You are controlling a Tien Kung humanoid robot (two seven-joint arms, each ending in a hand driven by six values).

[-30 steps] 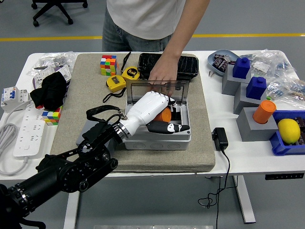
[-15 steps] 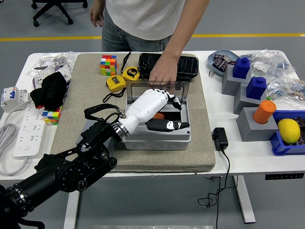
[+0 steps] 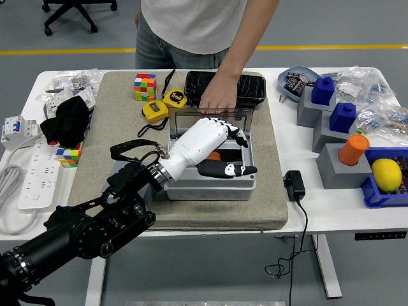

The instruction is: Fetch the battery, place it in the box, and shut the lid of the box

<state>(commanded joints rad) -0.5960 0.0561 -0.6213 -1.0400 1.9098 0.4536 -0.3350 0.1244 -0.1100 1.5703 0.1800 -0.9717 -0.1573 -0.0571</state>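
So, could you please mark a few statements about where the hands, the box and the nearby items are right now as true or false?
1. The robot's left hand is over the open grey box. True.
2. The person's hand rests on the lemon. False: it rests at the top edge of the box's raised clear lid; the lemon lies in a blue bin at the right.
3. The box's lid is closed. False: it stands open at the far side.
4. Something orange shows inside the box under the left hand. True.
5. Two yellow tape measures lie on the mat left of the box. True.
6. The robot's right arm reaches over the table. False: no right arm is in view.
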